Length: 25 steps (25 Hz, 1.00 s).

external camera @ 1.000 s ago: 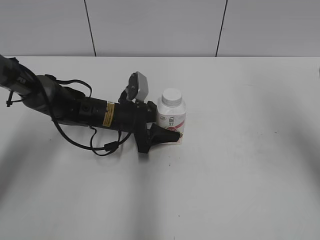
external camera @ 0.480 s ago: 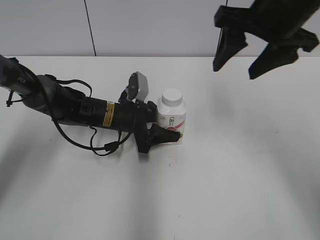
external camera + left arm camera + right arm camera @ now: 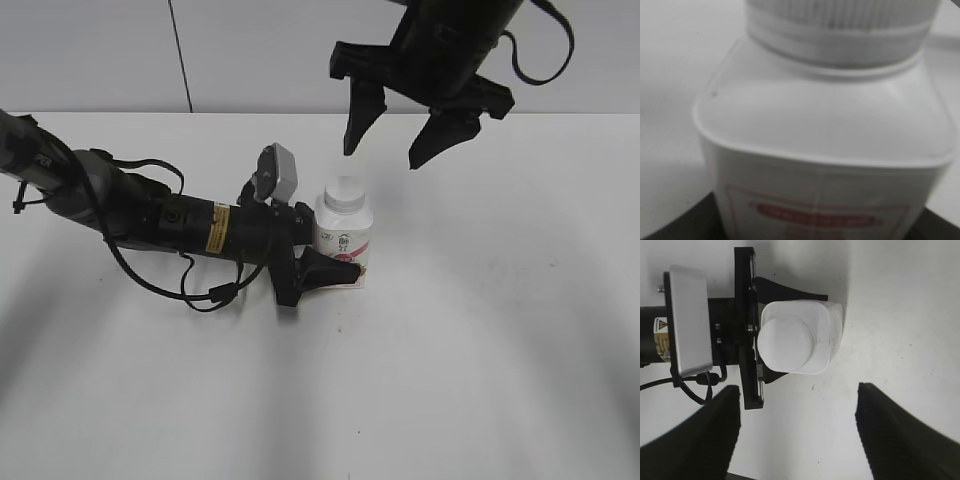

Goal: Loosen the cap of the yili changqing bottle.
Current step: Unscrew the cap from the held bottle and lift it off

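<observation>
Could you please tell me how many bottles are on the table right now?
1. The yili changqing bottle stands upright near the table's middle, its cap on, held between the left gripper's fingers, with the open right gripper above it. Nothing suggests hidden ones.

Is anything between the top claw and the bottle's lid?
No, just empty air. In the exterior view the right gripper hangs open above the cap; the right wrist view shows nothing blocking it.

Bottle [image 3: 343, 243] on table [image 3: 500, 330], left gripper [image 3: 322, 262] around it.

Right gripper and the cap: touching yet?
Apart. In the exterior view the right gripper hangs open above the cap, with bare wall and table visible between its fingertips and the cap.
</observation>
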Available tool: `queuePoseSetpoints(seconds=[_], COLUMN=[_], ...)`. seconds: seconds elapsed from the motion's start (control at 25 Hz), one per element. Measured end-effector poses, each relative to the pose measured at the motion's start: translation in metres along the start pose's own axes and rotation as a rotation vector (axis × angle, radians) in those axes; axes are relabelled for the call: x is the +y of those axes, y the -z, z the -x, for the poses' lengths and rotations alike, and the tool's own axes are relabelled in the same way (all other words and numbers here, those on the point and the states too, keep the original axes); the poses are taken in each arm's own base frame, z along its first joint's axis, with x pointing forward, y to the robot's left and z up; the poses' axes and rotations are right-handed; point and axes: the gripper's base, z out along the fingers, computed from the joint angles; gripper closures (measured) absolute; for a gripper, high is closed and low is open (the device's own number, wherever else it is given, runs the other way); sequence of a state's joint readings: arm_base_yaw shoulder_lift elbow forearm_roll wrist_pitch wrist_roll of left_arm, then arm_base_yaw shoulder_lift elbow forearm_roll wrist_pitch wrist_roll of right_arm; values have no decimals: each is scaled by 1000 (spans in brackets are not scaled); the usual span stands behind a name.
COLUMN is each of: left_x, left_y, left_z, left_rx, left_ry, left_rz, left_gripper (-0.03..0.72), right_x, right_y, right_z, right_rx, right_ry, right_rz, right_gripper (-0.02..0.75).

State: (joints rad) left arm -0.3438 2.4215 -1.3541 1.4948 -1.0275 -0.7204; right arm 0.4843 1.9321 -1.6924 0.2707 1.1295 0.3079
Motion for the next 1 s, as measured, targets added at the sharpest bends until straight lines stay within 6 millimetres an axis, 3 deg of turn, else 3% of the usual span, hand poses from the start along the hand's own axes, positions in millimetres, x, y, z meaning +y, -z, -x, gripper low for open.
queuePoseSetpoints(seconds=[0.24, 0.72, 1.0], left_x=[0, 0, 0], left_y=[0, 0, 0], left_z=[0, 0, 0], left_rx=[7, 10, 10], left_ry=[-3, -5, -5], left_rz=[4, 6, 6], left_gripper=[270, 270, 270], right_x=[3, 6, 6], right_y=[-27, -54, -56], right_z=[3, 10, 11], right_rx=[25, 18, 21], right_ry=[-14, -18, -18], right_rz=[6, 9, 5], right_gripper=[172, 172, 172])
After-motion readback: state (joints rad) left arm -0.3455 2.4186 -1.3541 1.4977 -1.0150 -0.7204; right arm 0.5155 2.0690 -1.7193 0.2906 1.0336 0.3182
